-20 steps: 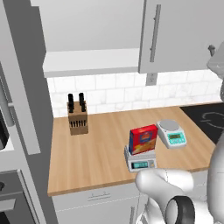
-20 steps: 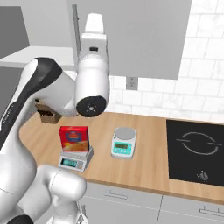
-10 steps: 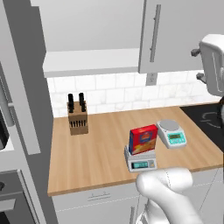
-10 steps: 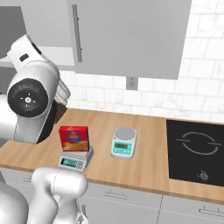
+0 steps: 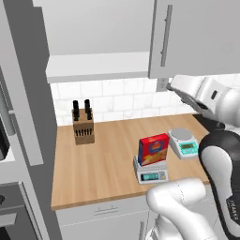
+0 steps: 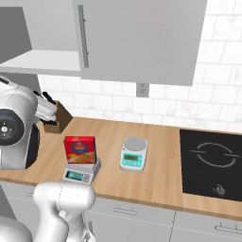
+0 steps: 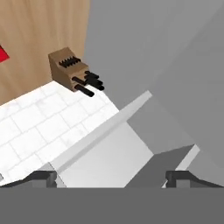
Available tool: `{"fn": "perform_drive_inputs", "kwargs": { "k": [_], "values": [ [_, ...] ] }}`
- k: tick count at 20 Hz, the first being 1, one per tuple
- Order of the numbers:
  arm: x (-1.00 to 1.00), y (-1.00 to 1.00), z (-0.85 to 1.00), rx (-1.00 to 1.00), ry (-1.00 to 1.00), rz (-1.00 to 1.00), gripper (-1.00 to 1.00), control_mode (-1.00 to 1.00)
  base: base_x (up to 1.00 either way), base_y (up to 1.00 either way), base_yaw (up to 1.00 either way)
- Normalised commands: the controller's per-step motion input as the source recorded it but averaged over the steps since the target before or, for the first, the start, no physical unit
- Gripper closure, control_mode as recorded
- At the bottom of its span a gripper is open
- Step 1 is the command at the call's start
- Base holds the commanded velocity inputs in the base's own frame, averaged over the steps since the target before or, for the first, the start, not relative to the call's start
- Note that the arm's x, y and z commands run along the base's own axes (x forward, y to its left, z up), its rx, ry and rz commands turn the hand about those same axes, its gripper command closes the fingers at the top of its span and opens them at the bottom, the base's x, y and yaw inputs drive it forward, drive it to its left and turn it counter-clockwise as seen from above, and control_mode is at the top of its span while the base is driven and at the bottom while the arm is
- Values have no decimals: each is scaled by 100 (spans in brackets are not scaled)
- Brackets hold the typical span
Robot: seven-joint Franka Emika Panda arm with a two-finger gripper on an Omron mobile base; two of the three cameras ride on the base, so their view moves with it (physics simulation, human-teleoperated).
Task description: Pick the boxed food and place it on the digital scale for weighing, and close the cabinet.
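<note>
Boxed food, a red rectangular carton with a yellow-orange picture, is seen standing upright on the light grey square digital scale near the front of the wooden counter, so the weighing step is judged done. Beyond it, the grey upper wall cabinet is closed, its door flat against the front; closing is done. The jaws are spread apart, holding nothing, and aimed at the cabinet.

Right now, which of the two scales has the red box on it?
The grey square digital scale nearest the counter's front edge carries the boxed food; the teal round-pan scale beside it carries nothing.
</note>
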Motion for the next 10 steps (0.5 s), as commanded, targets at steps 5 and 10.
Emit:
{"fn": "perform_drive_inputs", "kwargs": {
  "k": [5,10],
  "values": [
    [-20,63,-34,-21,-14,1,-100,-100,0,0,0],
    [-62,56,-6,-13,-3,5,-100,-100,0,0,0]
  ]
}}
